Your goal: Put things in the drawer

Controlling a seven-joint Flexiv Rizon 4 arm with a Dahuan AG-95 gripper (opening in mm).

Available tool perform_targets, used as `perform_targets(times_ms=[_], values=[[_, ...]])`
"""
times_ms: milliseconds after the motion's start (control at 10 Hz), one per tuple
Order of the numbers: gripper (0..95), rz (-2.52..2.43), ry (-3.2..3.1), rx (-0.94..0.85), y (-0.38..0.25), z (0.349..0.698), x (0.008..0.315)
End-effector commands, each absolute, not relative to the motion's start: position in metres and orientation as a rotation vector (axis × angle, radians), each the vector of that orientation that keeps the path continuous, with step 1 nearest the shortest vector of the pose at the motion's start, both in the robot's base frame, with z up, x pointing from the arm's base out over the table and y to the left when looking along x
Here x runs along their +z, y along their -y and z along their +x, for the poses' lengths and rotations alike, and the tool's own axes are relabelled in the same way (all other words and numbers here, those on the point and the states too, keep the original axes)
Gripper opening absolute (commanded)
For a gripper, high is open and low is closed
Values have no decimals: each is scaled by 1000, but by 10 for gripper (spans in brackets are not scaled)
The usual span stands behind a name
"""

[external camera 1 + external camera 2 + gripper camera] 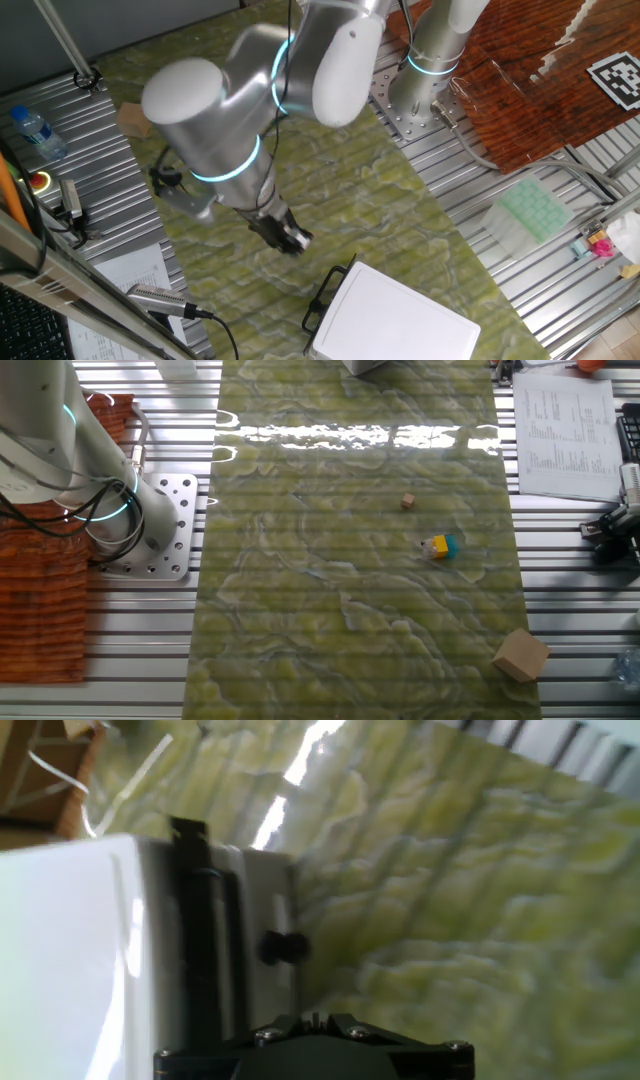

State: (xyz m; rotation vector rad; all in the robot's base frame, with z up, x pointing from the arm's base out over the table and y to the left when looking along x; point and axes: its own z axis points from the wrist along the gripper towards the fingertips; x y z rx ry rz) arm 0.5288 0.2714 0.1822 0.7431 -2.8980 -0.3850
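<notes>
The black two-finger gripper [290, 237] is seen well above the glossy green-yellow marbled mat [400, 215], just beside the black wire handle [328, 290] of the white box-like cabinet [395, 315]; whether its jaws are parted or closed cannot be told, since the fingers are blurred in one fixed view and cut off in the hand view, where only the dark gripper base is shown at the bottom edge. In the hand view the smooth white cabinet front [70, 960] and the thin black handle [195, 940] with a round black knob [283, 948] are seen close and tilted; the drawer appears shut. The rounded silver arm [215, 120] with glowing cyan rings is blurred. In the other fixed view a small yellow-and-blue toy [438, 546], a tiny tan cube [407, 502] and a larger tan cardboard block [521, 654] are seen lying apart on the mat; a clear plastic bottle [38, 132] and a pale green gridded tray [535, 212] lie on the ribbed metal table [480, 180].
</notes>
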Motion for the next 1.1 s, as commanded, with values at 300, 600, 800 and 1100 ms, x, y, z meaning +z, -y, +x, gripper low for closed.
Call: perform_targets(times_ms=[300,600,800,1100], values=[[0,688,2910,-299,-204,538,201],[0,678,2911,-223,-194,537,199],[0,611,2927,-218,-195,538,200],[0,464,2989,-188,-195,538,199]])
